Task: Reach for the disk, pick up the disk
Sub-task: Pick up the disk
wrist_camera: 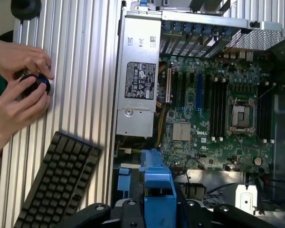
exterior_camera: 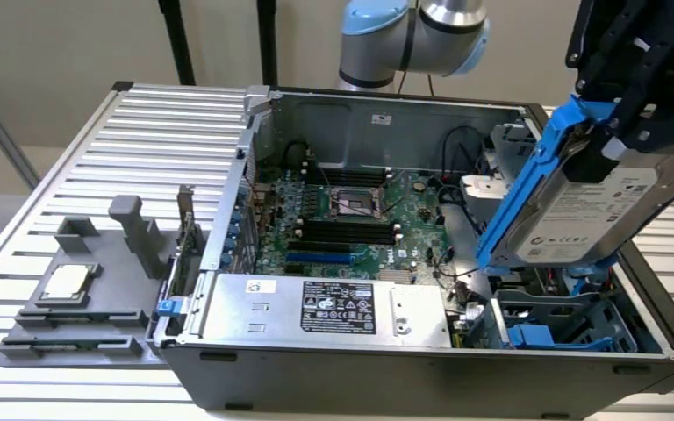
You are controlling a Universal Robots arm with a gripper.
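The disk (exterior_camera: 592,209), a silver-grey hard drive with a white label in a bright blue carrier frame, hangs tilted in the air above the right end of the open computer case (exterior_camera: 431,373). My black gripper (exterior_camera: 620,132) is shut on its upper end, at the exterior view's right. In the wrist view the blue carrier (wrist_camera: 157,183) sticks out between my gripper's fingers (wrist_camera: 157,216), over the drive-bay end of the case. Below the disk lies the drive bay (exterior_camera: 560,320) with blue plastic parts.
Inside the case are a green motherboard (exterior_camera: 343,219) and a large silver box with a black label (exterior_camera: 326,307). A grey tray with a small silver chip (exterior_camera: 66,282) sits at the exterior view's left. A person's hands (wrist_camera: 19,90) and a black keyboard (wrist_camera: 57,183) lie on the ribbed table.
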